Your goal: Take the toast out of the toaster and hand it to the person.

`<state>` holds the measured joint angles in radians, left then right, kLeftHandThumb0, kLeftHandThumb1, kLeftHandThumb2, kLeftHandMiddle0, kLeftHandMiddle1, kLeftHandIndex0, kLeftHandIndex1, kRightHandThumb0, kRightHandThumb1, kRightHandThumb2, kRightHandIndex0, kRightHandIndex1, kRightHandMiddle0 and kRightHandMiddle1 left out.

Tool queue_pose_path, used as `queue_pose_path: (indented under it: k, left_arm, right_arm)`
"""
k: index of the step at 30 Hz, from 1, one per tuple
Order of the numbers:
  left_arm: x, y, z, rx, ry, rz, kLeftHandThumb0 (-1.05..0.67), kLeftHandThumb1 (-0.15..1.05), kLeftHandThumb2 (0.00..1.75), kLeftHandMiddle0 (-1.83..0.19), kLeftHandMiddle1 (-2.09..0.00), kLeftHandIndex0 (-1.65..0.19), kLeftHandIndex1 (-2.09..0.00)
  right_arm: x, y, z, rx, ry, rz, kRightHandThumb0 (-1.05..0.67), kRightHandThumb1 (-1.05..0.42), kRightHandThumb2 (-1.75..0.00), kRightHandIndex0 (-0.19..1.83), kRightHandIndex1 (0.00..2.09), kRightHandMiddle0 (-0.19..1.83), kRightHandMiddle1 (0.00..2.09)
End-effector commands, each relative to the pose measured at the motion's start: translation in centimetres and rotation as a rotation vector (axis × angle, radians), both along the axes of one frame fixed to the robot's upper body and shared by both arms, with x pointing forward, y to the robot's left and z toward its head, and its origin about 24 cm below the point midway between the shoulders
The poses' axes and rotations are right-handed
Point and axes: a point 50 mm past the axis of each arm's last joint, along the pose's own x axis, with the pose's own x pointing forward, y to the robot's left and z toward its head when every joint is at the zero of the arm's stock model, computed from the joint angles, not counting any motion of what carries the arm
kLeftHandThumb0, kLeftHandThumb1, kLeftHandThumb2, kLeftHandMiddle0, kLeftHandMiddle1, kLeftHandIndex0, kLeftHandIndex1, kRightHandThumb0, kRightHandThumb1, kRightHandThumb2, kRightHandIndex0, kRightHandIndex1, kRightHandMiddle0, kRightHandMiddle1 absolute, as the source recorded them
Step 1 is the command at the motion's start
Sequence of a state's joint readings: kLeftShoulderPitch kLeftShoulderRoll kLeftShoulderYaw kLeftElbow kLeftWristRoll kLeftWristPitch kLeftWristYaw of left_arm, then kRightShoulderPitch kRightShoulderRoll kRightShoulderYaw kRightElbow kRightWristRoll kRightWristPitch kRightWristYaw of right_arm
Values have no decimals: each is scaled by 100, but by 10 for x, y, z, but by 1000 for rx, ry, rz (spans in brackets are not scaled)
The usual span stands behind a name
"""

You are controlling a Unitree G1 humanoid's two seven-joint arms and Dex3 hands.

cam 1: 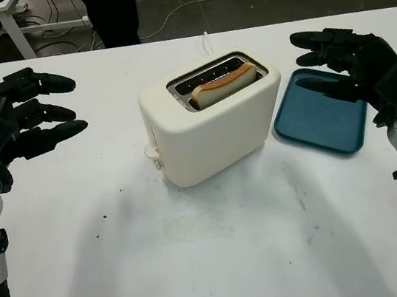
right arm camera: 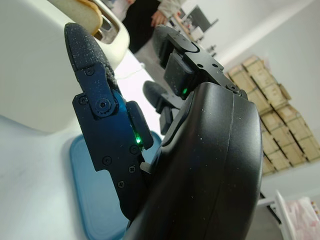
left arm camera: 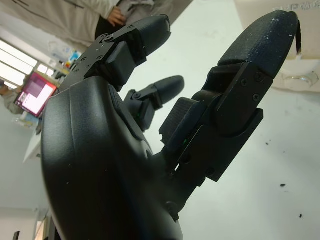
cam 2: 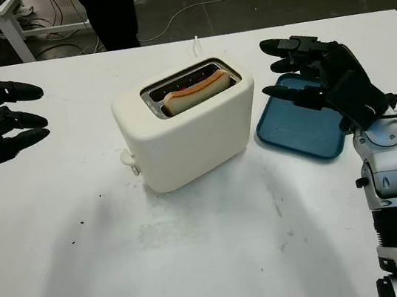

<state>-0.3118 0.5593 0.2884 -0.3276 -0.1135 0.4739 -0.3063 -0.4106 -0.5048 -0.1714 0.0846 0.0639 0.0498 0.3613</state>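
Nearest the robot, bare white worktop (cam 1: 223, 264) with a few dark specks, nothing on it. Mid-depth: left robot hand (cam 1: 26, 118) open, raised at the worktop's left side, holding nothing, fingers aimed toward the middle; right robot hand (cam 2: 315, 75) open too, holding nothing, up over the near-left part of a blue tray (cam 1: 325, 118) that lies flat just right of the toaster. Cream two-slot toaster (cam 1: 210, 128) stands centre, between both hands, lever knob on its left end. Toast (cam 1: 223, 85) sits in the nearer slot, top crust poking above the rim, still seated, not lifted. Key relation: toast lies to the left of the right robot hand and slightly farther back, well right of the left one; its long axis runs along the slot, from near-left to far-right. Right robot hand looks nearer to the toast, so likely the one to reach, coming from above to pinch the slice across its flat faces. Far side: person (cam 1: 109, 12) in dark clothes stands beyond the worktop's back edge, left of the toaster line. No readable brand, label or writing on toaster or tray.
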Motion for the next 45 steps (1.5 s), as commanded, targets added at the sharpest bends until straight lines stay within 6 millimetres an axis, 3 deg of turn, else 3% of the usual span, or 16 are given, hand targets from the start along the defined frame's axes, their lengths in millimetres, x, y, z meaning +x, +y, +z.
queue_pose_path:
  k: [1, 45]
  left_arm:
    - [-1, 0, -2, -4, 2, 6, -103, 61, 0, -57, -99, -52, -84]
    - [0, -2, -3, -5, 16, 4, -96, 57, 0, -51, -100, -49, -83]
  right_arm:
    - [-1, 1, 3, 1, -29, 8, -66, -81, 0, 27, 88, 67, 1]
    - [0, 2, 4, -1, -23, 13, -66, -80, 0, 27, 88, 67, 1]
